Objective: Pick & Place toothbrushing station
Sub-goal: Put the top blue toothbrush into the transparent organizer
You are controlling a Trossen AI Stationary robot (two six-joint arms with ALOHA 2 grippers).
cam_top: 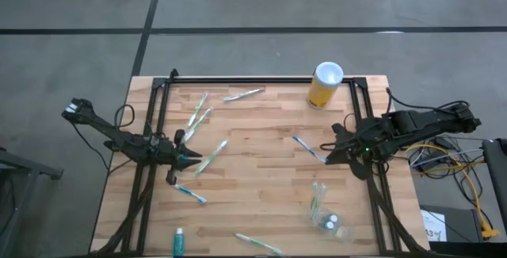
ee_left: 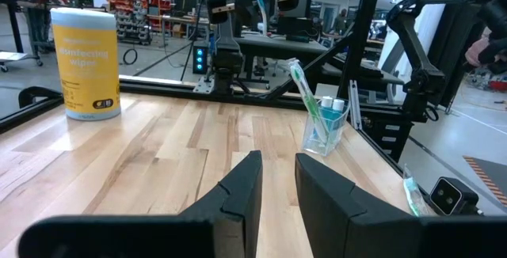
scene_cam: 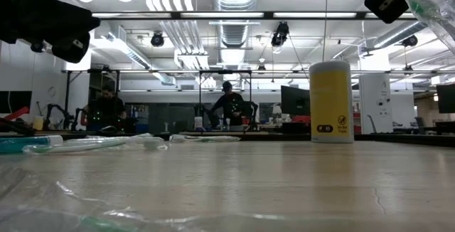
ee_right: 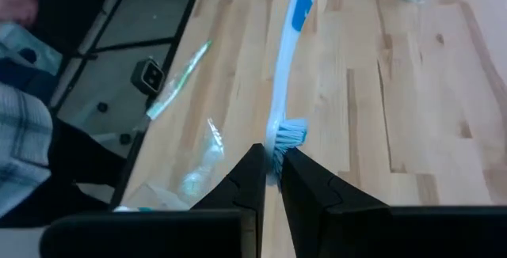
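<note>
Counting from the near edge of the counter [cam_top: 261, 179], with the clear cup [cam_top: 325, 214] as landmark:

- Clear cup, one: near the right front corner, holding two green toothbrushes and two white-capped tubes.
- Loose green toothbrushes, five: one [cam_top: 257, 244] at the front edge left of the cup, one [cam_top: 210, 157] mid-counter far left of it, two [cam_top: 196, 117] beyond that, one [cam_top: 242, 94] near the far edge.
- Blue toothbrushes, two: one [cam_top: 189, 193] lying far left of the cup; one [cam_top: 307, 148] beyond the cup, clamped at its bristle end by the right gripper [cam_top: 328, 155].
- Teal tube [cam_top: 179, 242], one: loose at the front edge, far left of the cup.
- Yellow canister [cam_top: 324, 85], one: upright at the far edge, beyond the cup.
- Left gripper [cam_top: 187, 161]: far left of the cup, fingers slightly parted, holding nothing.

The right wrist view alone shows fingers [ee_right: 253, 180] pinching the bristles [ee_right: 289, 134]. The left wrist view alone shows the cup standing upright. The low view alone shows two people in the room beyond.
</note>
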